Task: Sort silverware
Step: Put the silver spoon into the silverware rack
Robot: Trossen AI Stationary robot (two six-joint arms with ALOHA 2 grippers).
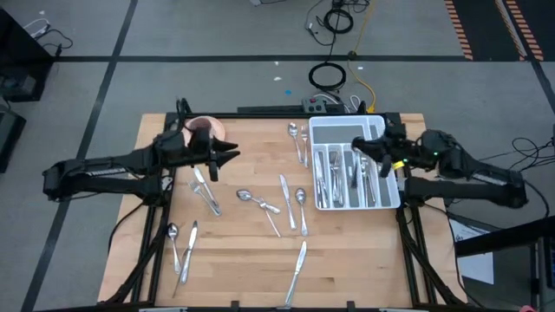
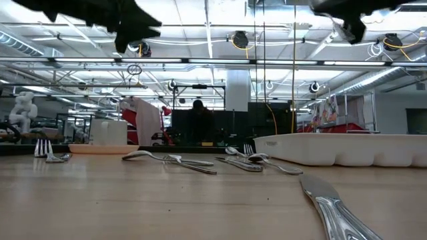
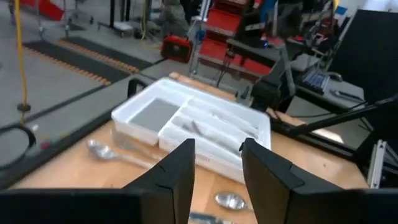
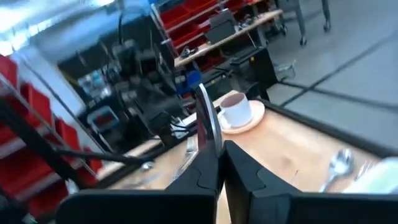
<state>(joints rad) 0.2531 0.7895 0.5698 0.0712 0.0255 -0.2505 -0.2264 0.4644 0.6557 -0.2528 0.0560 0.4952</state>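
**A:** So where's the silverware (image 1: 295, 198) sitting? Mostly loose on the wooden table (image 1: 243, 260): a spoon and knife near the front left, a fork and knife under the left arm, a cluster of spoons and knives mid-table, one knife (image 1: 297, 269) near the front edge, and a spoon up by the far edge. More pieces lie lengthwise in the slots of the white tray (image 1: 392, 201) at the table's far right.

**B:** And one piece is off the table. The right gripper (image 4: 211, 140) is pinching a slim shiny metal piece (image 4: 206, 118) between its pressed-together fingers, above the tray. Can't tell from the blur whether it's a knife or a handle.

**A:** The left gripper (image 1: 232, 157) hangs over the table's left side beside the pink saucer with its white cup (image 1: 201, 130). Fingers spread with a gap, nothing between them; the left wrist view shows that clearly.

**B:** The table is pale wood planks with a dark frame, on a grey floor with black lines and cables. The low view gives what the top one can't: a ceiling of white trusses and lamps, red bins, a person (image 2: 198, 107) far back. It also shows the tray's moulded plastic wall and the front knife's glossy handle up close.
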